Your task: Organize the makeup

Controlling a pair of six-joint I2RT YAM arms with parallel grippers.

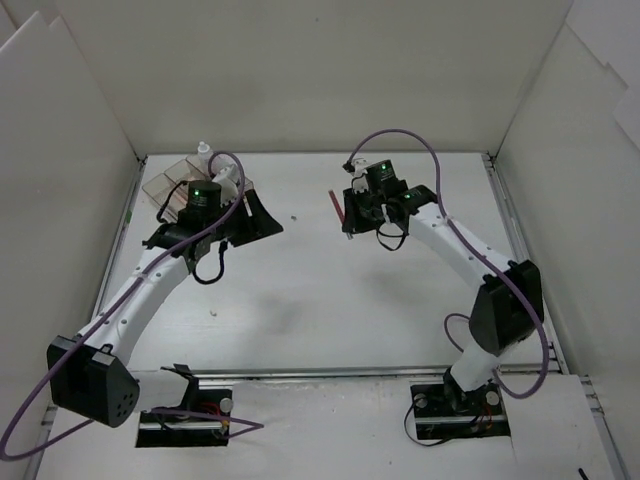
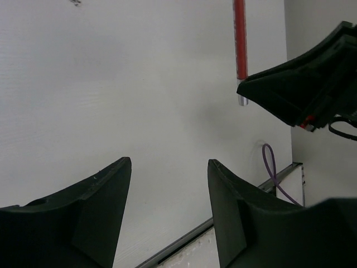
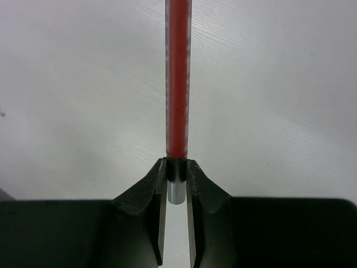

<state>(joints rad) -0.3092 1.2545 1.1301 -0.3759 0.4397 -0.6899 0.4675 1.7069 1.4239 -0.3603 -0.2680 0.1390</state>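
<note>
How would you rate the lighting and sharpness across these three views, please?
Top external: even, diffuse light, only faint shadows on the table. Left wrist: the left gripper reads as near-black shapes, while the red pencil is crisp. Right wrist: the pencil is sharp with a faint sheen along one edge; the right gripper is a dark silhouette.

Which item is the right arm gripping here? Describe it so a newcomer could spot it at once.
On the white table, look just right of centre, at the right gripper. Its jaws are shut on one end of a slim red pencil. It is the only red stick in view, and the pinched end has a silver cap.
</note>
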